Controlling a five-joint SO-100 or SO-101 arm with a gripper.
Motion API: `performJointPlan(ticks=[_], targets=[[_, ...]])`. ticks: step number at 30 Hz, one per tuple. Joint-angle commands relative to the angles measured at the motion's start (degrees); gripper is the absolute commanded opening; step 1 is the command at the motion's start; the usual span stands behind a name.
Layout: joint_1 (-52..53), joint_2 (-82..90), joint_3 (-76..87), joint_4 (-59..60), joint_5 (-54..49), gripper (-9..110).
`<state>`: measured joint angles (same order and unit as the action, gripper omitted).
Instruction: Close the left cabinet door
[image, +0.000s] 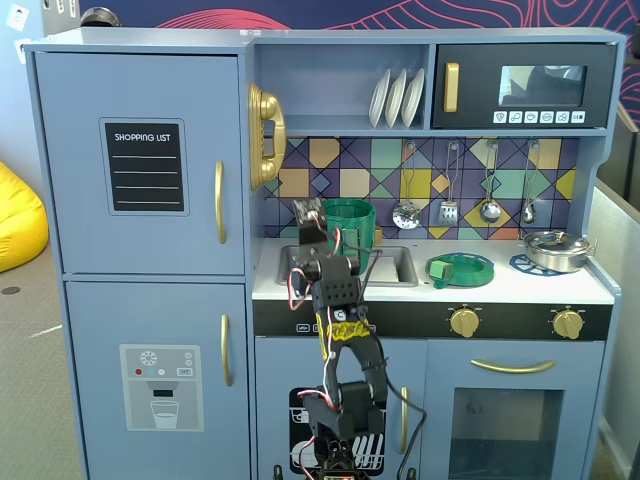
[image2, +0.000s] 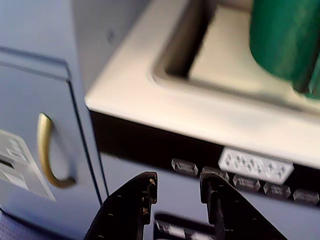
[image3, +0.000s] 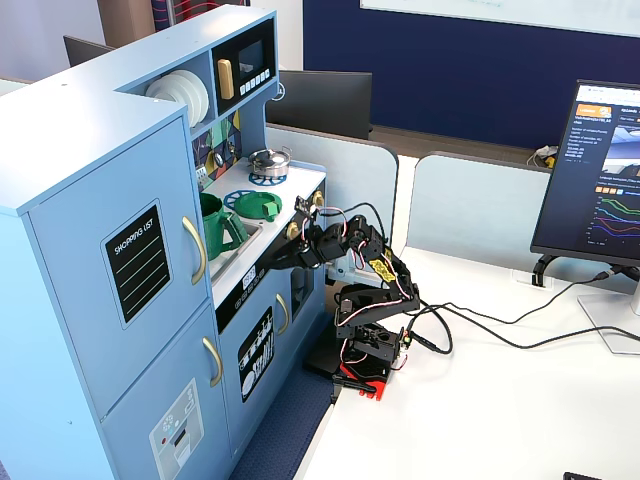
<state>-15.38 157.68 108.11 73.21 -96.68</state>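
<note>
The left cabinet door (image: 140, 90) is light blue with a black "SHOPPING LIST" panel and a curved gold handle (image: 219, 202). It sits flush with the cabinet front in both fixed views (image3: 90, 210). My gripper (image2: 177, 186) is open and empty. It hangs in front of the black control strip (image2: 150, 145) under the counter, to the right of the tall cabinet and below the door's level. In a fixed view the gripper (image3: 282, 258) points at the counter front. From behind, the arm mostly hides the gripper (image: 316, 258).
The lower door (image: 160, 330) with the dispenser graphic has its gold handle (image2: 46, 150) left of my jaws. A green pitcher (image: 350, 222) stands in the sink (image: 398, 266). A gold phone (image: 265, 135) hangs beside the upper door. Monitor (image3: 600, 170) and cables (image3: 480, 320) lie on the desk.
</note>
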Motion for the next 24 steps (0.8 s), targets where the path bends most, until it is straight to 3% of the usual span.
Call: performJointPlan(ticks=[1, 15, 24], targets=[[5.45, 2.99, 5.62, 1.41, 2.9, 0], [14.15, 14.68, 44.74, -22.32, -1.67, 0], [18.02, 24.43, 58.71, -26.1, -1.32, 0]])
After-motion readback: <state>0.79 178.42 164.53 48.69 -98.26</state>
